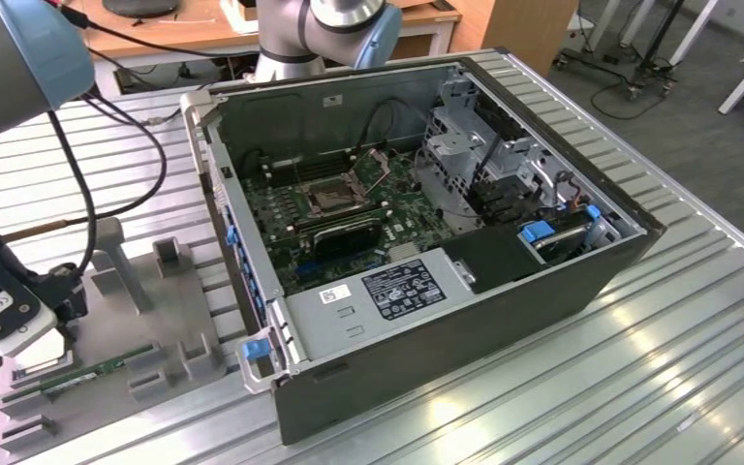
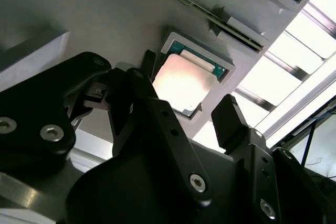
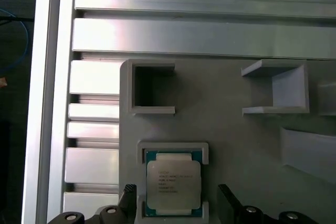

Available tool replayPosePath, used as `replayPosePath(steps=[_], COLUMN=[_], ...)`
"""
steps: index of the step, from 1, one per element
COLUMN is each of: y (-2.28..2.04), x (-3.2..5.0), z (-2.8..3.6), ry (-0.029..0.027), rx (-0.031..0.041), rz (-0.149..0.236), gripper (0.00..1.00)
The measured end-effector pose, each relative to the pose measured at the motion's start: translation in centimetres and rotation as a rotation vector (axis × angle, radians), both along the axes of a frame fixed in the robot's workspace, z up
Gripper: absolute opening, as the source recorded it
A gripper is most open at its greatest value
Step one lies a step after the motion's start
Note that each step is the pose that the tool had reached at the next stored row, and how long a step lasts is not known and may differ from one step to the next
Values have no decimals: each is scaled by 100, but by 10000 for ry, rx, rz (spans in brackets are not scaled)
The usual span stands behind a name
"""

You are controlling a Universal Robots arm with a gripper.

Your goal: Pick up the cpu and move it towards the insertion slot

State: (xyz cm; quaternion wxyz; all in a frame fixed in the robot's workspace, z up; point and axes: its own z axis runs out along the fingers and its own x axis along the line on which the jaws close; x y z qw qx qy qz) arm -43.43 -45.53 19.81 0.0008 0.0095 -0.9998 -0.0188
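There is one arm [image 1: 11, 58] working here, carrying one claw [image 3: 177, 190] with two black fingers [image 2: 227, 109]. One cpu [image 3: 173, 184] is lying flat in a shallow framed seat on the grey holder plate [image 3: 226, 129]. The claw is hanging wide open over it, with one finger standing on either side of the seat. Neither finger is touching the chip, and the claw is gripping nothing.

The cpu is showing a square silvery-white lid with rounded corners. A thin green edge is peeking out along two sides. A few short lines of dark print are running across the lid.

In the first wrist view, the plate is also carrying two empty box-like pockets above the chip's seat.

In the exterior view, the plate is resting on the slatted metal surface [image 1: 604, 368], with one long green memory stick [image 1: 88, 371] lying on it. To the exterior view's right of the plate, one open computer case [image 1: 604, 242] is standing. Inside it is the single insertion slot [image 1: 325, 199], silver-framed with a dark centre, sitting well apart from the chip. Two labels, one small white [image 1: 334, 294] and one larger dark [image 1: 402, 289], are sitting on a silver box inside the case.
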Motion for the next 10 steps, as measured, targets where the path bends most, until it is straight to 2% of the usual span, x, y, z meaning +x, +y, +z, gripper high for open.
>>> replayPosePath(steps=[4, 10], y=[29, 46], x=[0, 0], z=[-16, -63], ry=[-1, 0], rx=[1, 0], rz=[0, 1], gripper=[71, 71])
